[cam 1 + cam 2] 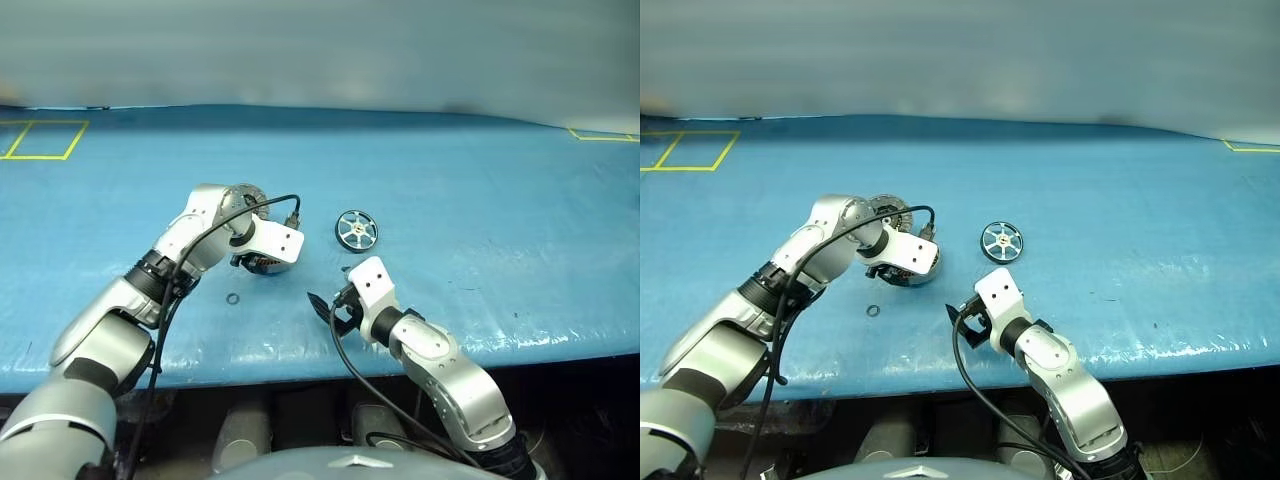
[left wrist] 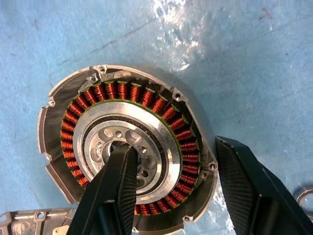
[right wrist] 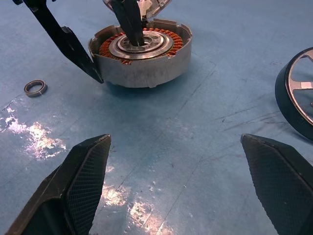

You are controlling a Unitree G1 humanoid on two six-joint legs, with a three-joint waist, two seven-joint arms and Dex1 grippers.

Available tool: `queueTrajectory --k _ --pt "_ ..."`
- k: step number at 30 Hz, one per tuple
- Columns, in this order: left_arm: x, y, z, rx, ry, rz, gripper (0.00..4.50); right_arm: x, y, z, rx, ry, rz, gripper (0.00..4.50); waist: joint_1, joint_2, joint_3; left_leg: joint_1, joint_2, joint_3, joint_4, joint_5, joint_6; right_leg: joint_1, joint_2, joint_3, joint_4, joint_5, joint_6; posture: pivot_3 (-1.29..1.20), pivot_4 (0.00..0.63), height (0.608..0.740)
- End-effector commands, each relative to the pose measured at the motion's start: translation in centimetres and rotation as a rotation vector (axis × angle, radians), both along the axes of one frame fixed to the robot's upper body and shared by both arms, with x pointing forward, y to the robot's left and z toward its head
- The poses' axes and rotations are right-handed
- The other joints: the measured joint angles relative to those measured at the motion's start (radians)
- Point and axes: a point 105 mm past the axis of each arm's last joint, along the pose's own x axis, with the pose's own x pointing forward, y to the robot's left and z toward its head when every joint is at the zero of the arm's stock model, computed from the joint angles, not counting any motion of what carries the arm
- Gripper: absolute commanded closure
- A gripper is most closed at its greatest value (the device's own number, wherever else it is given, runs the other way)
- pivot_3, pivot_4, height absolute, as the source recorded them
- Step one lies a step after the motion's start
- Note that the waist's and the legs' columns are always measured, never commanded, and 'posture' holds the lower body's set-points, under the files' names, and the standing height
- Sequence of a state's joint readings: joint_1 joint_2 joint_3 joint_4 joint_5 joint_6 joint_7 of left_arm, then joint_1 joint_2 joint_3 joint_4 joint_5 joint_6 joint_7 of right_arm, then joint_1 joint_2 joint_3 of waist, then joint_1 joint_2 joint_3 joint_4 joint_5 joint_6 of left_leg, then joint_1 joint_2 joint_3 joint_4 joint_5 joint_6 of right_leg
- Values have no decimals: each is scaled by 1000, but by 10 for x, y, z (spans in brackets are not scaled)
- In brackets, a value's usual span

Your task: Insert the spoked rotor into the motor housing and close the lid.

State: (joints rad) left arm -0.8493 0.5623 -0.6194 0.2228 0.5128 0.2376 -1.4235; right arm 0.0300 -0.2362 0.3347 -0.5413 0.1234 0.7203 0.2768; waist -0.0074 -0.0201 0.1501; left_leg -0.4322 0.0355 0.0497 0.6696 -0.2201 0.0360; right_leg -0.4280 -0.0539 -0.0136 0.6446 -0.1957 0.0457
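Blue table (image 1: 480,180), motor housing (image 3: 142,56) mid, spoked rotor (image 1: 356,231) apart

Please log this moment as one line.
left gripper: straddling motor housing wall | right gripper: open, empty | spoked rotor: on table

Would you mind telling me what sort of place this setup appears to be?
Probably a robotics test bench: a blue-covered table with yellow tape squares, holding loose motor parts, an open motor housing, a spoked rotor and a small ring.
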Motion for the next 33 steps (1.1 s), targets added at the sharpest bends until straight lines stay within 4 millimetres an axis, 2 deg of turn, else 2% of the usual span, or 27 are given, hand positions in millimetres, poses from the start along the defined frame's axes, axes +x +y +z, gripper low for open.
queueTrajectory --k 1,12,17,24,28,33 --pt "-9 -16 -2 -19 4 -108 2395 2 -3 11 22 -52 -23 0 0 0 0 0 0 0 0 0 0 0 0 0 0 0 0 0 150 740" --pt "-25 -15 -10 19 24 -254 2395 1 -6 10 29 -45 -47 0 -1 0 0 0 0 0 0 0 0 0 0 0 0 0 0 0 150 740" --pt "-35 -8 -12 55 39 -320 2395 2 -5 10 29 -46 -42 0 -3 1 0 1 1 0 0 0 0 0 0 0 0 0 0 0 150 740" --pt "-29 -7 -6 57 -45 -341 38 3 -5 11 28 -49 -35 0 -3 0 0 1 1 1 0 0 0 0 1 1 0 0 0 0 150 740" --pt "-30 -12 7 11 -64 -352 38 3 -6 11 27 -50 -35 0 -2 0 0 1 1 1 0 0 0 0 1 1 0 0 0 0 150 740" --pt "-37 -22 34 -104 -68 -351 38 2 -7 10 24 -44 -40 0 -2 0 0 0 1 1 0 0 0 -1 1 1 0 0 0 0 150 740"
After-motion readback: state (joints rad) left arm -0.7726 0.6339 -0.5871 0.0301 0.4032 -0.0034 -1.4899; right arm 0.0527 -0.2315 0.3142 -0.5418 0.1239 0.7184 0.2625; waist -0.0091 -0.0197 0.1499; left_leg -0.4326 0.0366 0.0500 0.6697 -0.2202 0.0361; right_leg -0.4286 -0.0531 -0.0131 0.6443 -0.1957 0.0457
